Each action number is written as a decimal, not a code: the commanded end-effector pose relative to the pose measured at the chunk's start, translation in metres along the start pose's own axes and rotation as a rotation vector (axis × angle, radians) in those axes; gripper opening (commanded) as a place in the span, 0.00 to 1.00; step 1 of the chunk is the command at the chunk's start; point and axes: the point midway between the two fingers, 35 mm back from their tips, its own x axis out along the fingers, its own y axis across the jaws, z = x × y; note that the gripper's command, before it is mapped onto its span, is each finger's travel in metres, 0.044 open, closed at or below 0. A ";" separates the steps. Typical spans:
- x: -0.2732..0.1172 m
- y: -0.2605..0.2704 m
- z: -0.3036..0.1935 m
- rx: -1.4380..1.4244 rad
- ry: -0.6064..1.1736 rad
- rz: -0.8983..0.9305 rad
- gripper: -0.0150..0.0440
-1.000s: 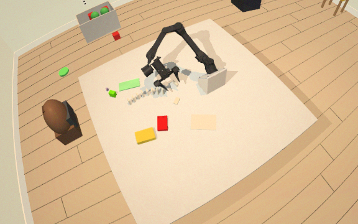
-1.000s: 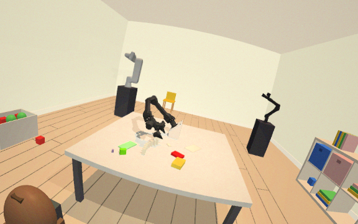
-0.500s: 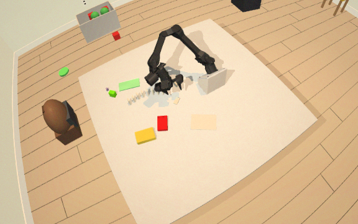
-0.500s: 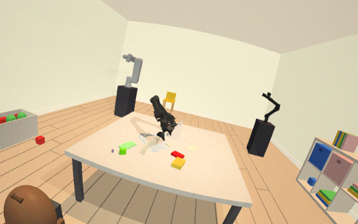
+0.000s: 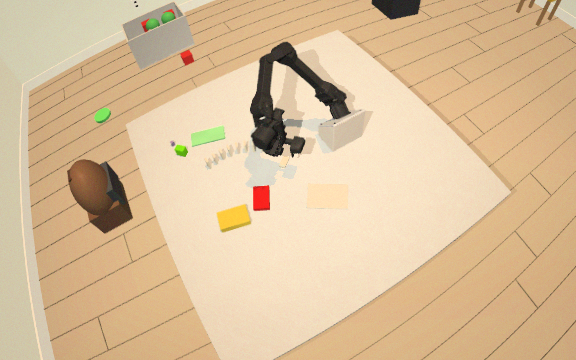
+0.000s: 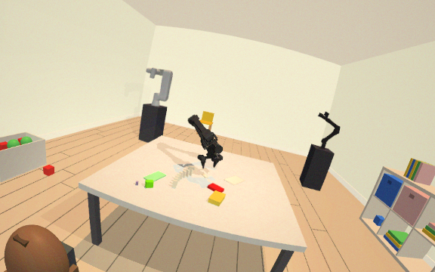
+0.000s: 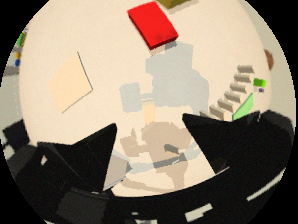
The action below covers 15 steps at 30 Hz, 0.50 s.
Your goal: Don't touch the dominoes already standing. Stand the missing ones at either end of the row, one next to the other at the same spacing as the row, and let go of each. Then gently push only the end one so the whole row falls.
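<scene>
While the gripper (image 5: 285, 153) (image 6: 209, 167) (image 7: 149, 121) hovers with its fingers wide apart and empty, a loose domino (image 5: 284, 161) (image 6: 205, 175) (image 7: 149, 111) lies below.
In the wrist view, the standing row (image 5: 230, 150) (image 6: 183, 175) (image 7: 235, 96) curves off right; the red block (image 5: 261, 198) (image 6: 216, 187) (image 7: 152, 25) sits beyond.

"What colour is the arm (image 5: 264, 82) (image 6: 204, 137)?"
"Black nearly all over, with long, slim links and chunky, rounded joints."
"And the gripper (image 5: 286, 150) (image 6: 209, 166) (image 7: 149, 121)?"
"Black too. Its two fingers are broad wedges, narrowing to points."
"Any markings?"
"Small pale patches show on the dark body below them, too blurred to read."
</scene>
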 end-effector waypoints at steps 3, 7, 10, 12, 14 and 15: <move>-0.001 0.001 0.003 0.045 -0.001 -0.037 1.00; 0.013 0.000 0.004 0.045 -0.002 -0.036 1.00; 0.042 -0.003 0.004 0.045 -0.002 -0.037 1.00; 0.059 -0.004 0.003 0.045 0.000 -0.038 1.00; 0.064 -0.005 0.002 0.045 0.001 -0.039 1.00; 0.064 -0.004 0.003 0.045 0.001 -0.039 1.00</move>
